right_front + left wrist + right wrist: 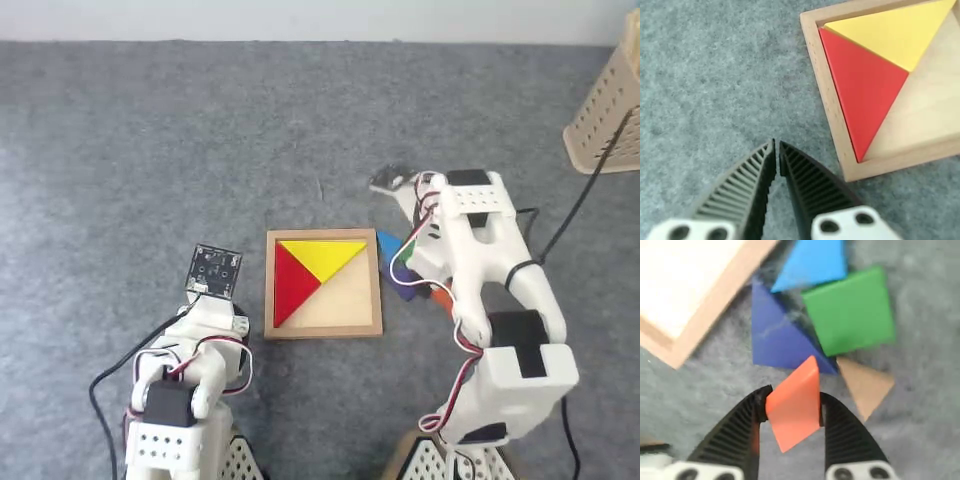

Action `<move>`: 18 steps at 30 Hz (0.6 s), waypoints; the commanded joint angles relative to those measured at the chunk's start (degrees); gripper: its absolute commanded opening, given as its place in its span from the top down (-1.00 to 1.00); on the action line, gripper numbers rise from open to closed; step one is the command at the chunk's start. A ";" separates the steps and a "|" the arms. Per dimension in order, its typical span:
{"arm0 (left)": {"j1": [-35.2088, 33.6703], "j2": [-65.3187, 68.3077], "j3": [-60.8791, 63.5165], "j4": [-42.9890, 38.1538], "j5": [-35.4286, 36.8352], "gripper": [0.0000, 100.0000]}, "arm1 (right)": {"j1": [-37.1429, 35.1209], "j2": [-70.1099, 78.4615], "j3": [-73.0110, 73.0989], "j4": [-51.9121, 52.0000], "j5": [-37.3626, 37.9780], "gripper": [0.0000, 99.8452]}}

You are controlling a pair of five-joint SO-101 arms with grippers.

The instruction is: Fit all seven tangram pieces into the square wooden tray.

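The square wooden tray (375, 290) lies mid-table with a yellow triangle (322, 256) and a red triangle (291, 281) inside; the left wrist view shows the tray (830, 95) with both. Right of the tray sits a cluster of loose pieces: light blue triangle (815, 262), green square (850, 310), dark blue triangle (777, 335), tan triangle (865, 385). My right gripper (792, 407) is shut on an orange piece (795, 407), held just above the carpet beside that cluster. My left gripper (777, 150) is shut and holds nothing, over carpet beyond the tray's left corner.
A perforated beige basket (610, 110) stands at the far right edge. Grey carpet (150, 150) covers the table. A small grey camera board sits on the right arm. Cables trail from both arm bases.
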 commanded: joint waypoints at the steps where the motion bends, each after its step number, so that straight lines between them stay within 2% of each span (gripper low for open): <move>1: -0.26 -1.23 -1.10 0.35 0.35 0.98 | -0.66 -0.66 -3.87 3.21 -13.27 0.98; 5: -0.26 -1.23 -1.10 0.35 0.35 0.98 | -1.01 -0.66 -0.97 0.48 -21.27 0.98; 11: -0.26 -1.23 -1.10 0.35 0.35 0.98 | -0.92 -0.75 6.68 -10.68 -22.07 0.98; 15: -0.26 -1.23 -1.10 0.35 0.35 0.98 | -0.48 -0.75 8.18 -10.07 -21.98 0.97; 18: -0.26 -1.23 -1.10 0.35 0.35 0.98 | -0.92 -1.27 9.58 -9.27 -22.07 0.85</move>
